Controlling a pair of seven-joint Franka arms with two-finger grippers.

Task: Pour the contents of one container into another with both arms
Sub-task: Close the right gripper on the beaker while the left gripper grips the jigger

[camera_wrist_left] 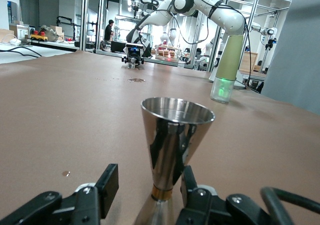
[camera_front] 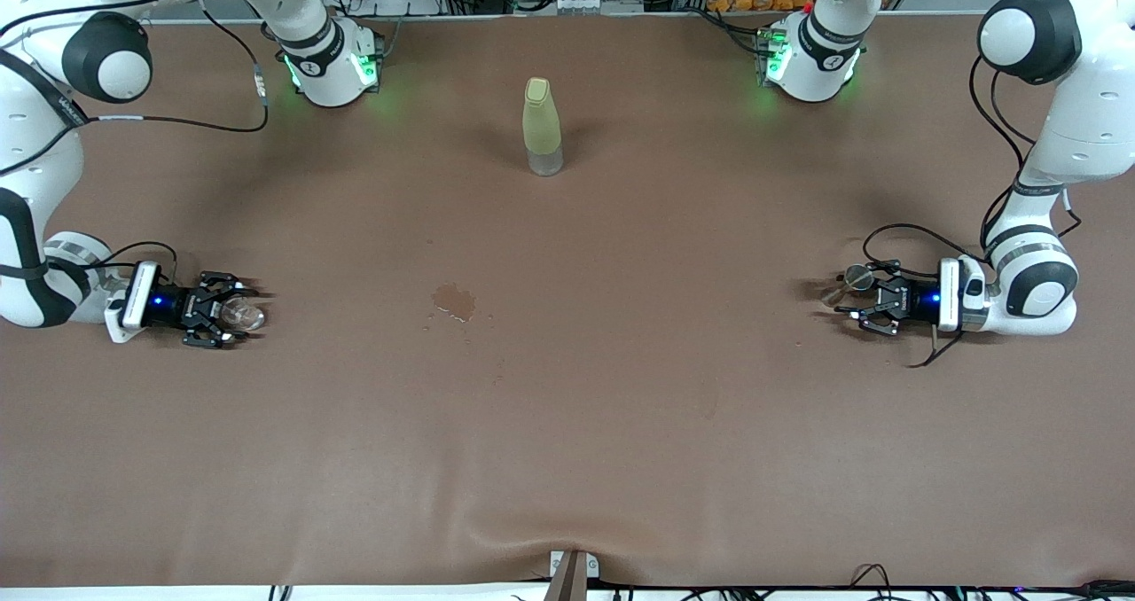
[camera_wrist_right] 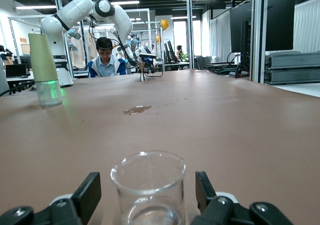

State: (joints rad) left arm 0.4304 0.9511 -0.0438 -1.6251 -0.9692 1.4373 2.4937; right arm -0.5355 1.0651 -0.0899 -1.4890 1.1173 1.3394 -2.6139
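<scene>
A steel jigger (camera_front: 847, 284) stands upright on the brown table at the left arm's end. My left gripper (camera_front: 847, 298) lies low around it. In the left wrist view the jigger (camera_wrist_left: 175, 130) has its narrow waist between the fingers of the left gripper (camera_wrist_left: 148, 185); one finger is close against it, the other stands apart. At the right arm's end a clear glass beaker (camera_front: 244, 315) stands between the fingers of my right gripper (camera_front: 238, 311). The right wrist view shows the beaker (camera_wrist_right: 148, 177) with a gap on each side inside the right gripper (camera_wrist_right: 147, 187).
A pale green bottle with a clear base (camera_front: 542, 127) stands upright in the table's middle, near the arms' bases. A small wet stain (camera_front: 454, 300) lies on the table between the two grippers. A clamp (camera_front: 572, 574) sits at the table's front edge.
</scene>
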